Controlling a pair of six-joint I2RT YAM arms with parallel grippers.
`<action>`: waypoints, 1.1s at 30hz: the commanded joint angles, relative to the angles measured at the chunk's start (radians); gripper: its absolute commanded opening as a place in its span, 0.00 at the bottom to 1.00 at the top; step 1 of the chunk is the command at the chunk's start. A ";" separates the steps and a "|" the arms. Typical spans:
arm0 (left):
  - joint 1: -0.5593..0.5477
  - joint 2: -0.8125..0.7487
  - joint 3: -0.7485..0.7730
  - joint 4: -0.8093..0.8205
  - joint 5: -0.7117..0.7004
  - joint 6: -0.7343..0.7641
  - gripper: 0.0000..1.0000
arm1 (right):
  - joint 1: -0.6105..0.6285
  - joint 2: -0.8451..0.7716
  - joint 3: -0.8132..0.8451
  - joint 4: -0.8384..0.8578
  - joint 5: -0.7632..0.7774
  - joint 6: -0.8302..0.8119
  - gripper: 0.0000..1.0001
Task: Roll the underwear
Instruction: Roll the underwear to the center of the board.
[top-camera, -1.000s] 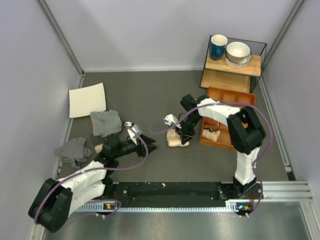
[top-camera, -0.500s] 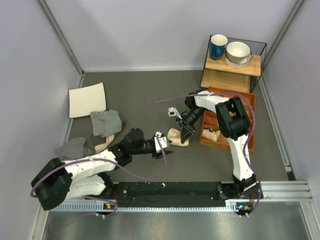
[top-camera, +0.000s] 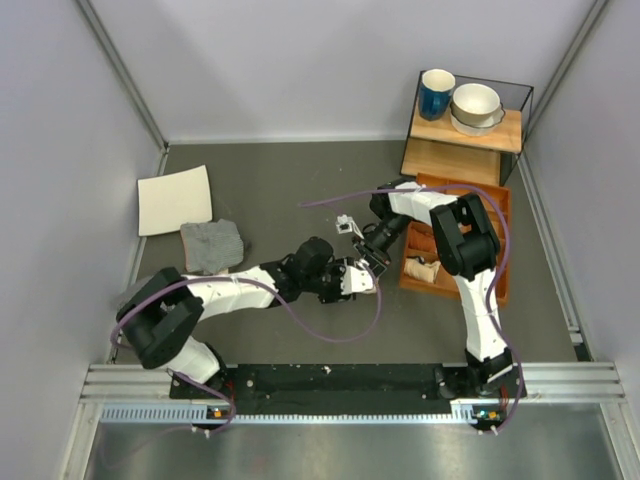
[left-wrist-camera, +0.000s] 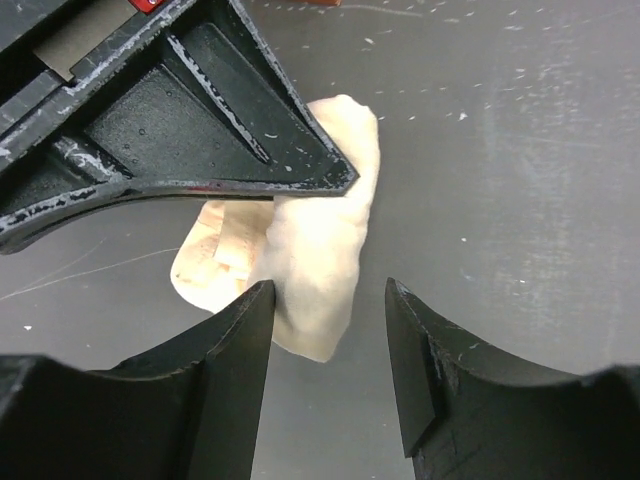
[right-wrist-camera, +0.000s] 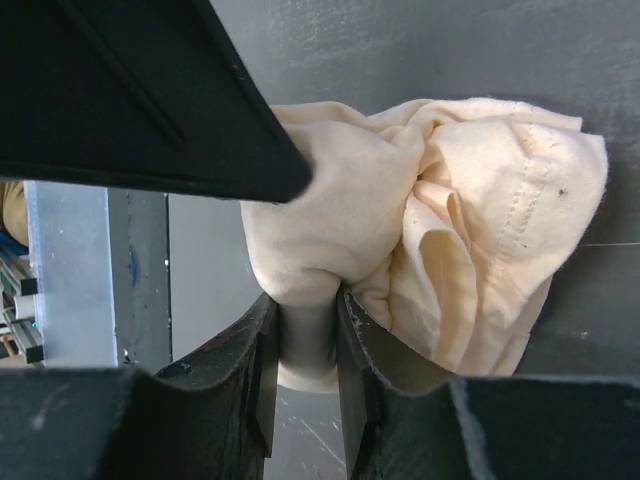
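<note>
At the far right of the table (top-camera: 300, 180) a small shelf (top-camera: 485, 135) carries one blue mug (top-camera: 436, 93) and one white bowl (top-camera: 476, 103) side by side on its top board. Just in front of it lies one wooden tray (top-camera: 490, 195) divided into compartments; a single beige item (top-camera: 424, 270) sits in a near left compartment, too small to identify, and the right arm crosses over the tray's left side. The right gripper (right-wrist-camera: 305, 310) has its two fingers drawn close together, pinching a fold of the underwear (right-wrist-camera: 450, 250), which bulges out above the fingertips and spreads crumpled to one side. The left gripper (left-wrist-camera: 328, 290) has its fingers spread well apart, one on each side of the near end of the same cloth; its left fingertip just meets the cloth's edge, while the other stands clear over bare table. In the left wrist view the right gripper's black finger lies across the top of the bundle. The underwear, one piece, rests on the table near the middle, just left of the tray and between the two grippers. Further left lie one white paper sheet (top-camera: 175, 200) and, just beside it, one grey cloth (top-camera: 212, 245) in plain sight
</note>
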 joint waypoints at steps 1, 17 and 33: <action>-0.009 0.049 0.090 -0.045 -0.078 0.033 0.54 | -0.002 0.023 0.003 -0.135 0.035 -0.025 0.25; 0.043 0.242 0.329 -0.408 0.098 -0.214 0.00 | -0.100 -0.256 -0.035 0.056 0.072 0.088 0.47; 0.273 0.475 0.456 -0.488 0.402 -0.478 0.00 | -0.230 -0.477 -0.225 0.300 0.000 0.170 0.59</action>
